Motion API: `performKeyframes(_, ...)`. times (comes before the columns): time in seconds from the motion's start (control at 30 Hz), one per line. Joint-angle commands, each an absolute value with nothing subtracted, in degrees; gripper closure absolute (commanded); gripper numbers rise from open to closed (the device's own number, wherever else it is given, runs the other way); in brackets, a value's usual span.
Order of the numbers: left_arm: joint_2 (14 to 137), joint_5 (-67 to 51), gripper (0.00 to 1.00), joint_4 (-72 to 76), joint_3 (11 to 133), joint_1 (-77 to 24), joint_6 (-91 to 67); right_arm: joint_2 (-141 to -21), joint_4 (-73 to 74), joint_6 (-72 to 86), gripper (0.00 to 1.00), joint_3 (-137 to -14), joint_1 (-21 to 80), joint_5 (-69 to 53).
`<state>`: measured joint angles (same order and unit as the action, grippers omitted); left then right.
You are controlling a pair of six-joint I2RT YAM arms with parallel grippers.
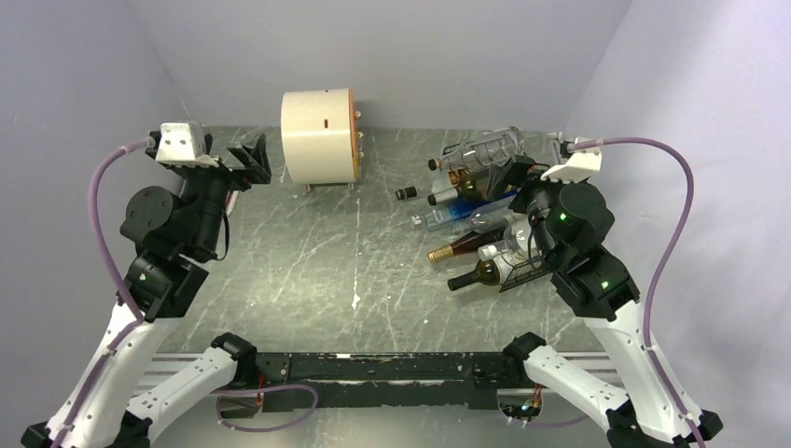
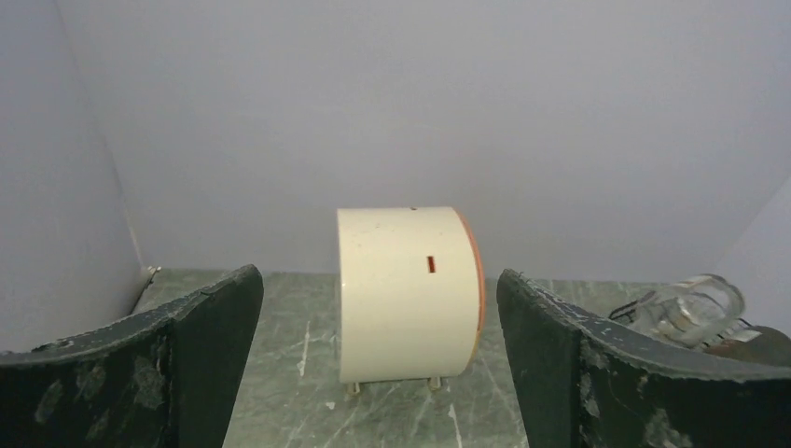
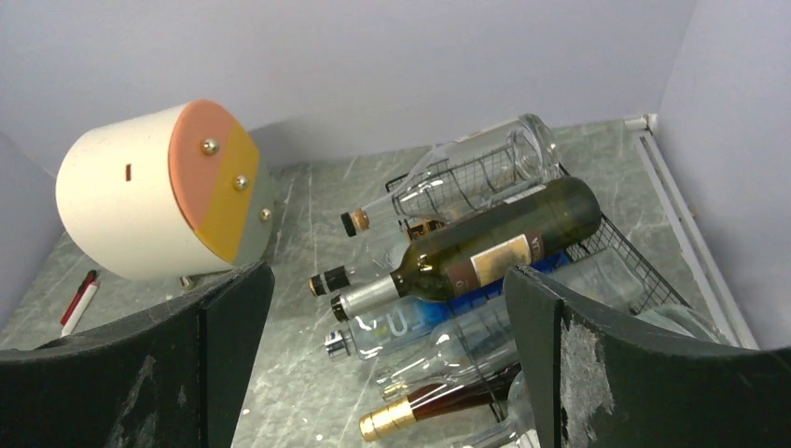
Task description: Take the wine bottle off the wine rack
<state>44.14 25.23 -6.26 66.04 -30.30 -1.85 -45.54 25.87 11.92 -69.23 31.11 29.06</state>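
The black wire wine rack point(image 1: 524, 273) sits at the table's right side, loaded with several bottles lying with their necks pointing left. In the right wrist view a dark green wine bottle point(image 3: 494, 241) with a tan label lies on top of the wine rack point(image 3: 623, 250), above a blue-tinted clear bottle point(image 3: 424, 317) and a gold-capped dark bottle point(image 3: 438, 403). My right gripper point(image 3: 387, 275) hangs open above and to the right of the stack, gripping nothing, and shows over the rack point(image 1: 516, 187). My left gripper point(image 1: 250, 155) is open and empty at the far left point(image 2: 378, 280).
A cream cylinder drum point(image 1: 319, 135) on small feet stands at the back centre, straight ahead of the left gripper point(image 2: 406, 294); its orange and yellow end face point(image 3: 219, 182) looks toward the rack. A red pen point(image 3: 79, 301) lies near the drum. Walls close off three sides.
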Motion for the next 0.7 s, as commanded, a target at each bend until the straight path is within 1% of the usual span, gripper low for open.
performKeyframes(0.0,45.5,15.0,0.01,-9.4,67.1,-22.9,-8.8,-44.9,28.6,16.9,0.0,-68.5,30.1,31.0)
performKeyframes(0.17,47.2,7.8,0.01,-12.4,67.4,-15.9,-13.6,-45.4,31.7,21.7,0.0,-68.5,29.2,32.7)
performKeyframes(0.3,48.3,2.6,0.01,-14.8,67.4,-12.4,-16.3,-46.4,34.4,24.6,0.0,-69.0,28.8,34.2)
performKeyframes(0.53,50.6,-6.3,0.01,-18.5,67.1,-9.4,-20.2,-48.3,37.8,29.1,0.0,-68.2,28.3,35.5)
performKeyframes(0.67,52.5,-13.6,0.02,-18.4,65.7,-8.8,-22.6,-48.9,39.0,29.8,0.0,-67.2,28.2,35.4)
